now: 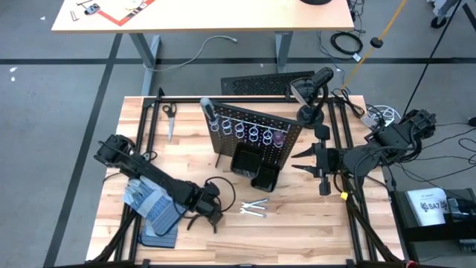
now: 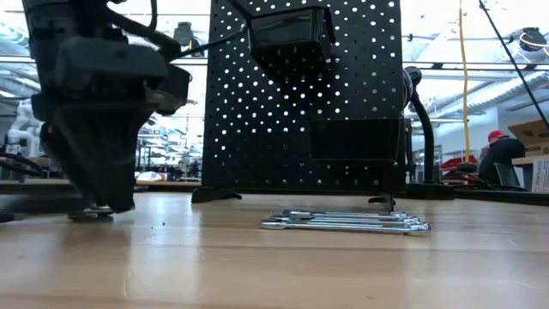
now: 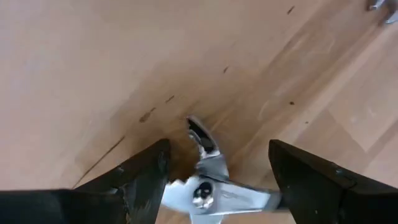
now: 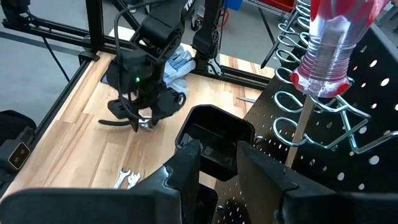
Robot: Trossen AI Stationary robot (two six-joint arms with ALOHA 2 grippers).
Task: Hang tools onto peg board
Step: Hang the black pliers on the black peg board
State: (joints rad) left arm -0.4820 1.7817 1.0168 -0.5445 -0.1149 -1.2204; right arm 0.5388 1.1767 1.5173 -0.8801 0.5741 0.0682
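In the high view the peg board [image 1: 256,134] stands at the worktop's [image 1: 297,223] centre, wrenches [image 1: 253,208] just below it, gloves [image 1: 152,205] at lower left, scissors [image 1: 169,113] at upper left.

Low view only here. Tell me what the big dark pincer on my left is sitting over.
Observer: That is the left pincer. The pliers lie on the wooden table right under it.
Operator: Report the other arm.
Observer: The right pincer hangs open and empty beside the right end of the peg board.
Operator: Say what is hung up.
Observer: A red-handled screwdriver hangs on the board, near that same end.
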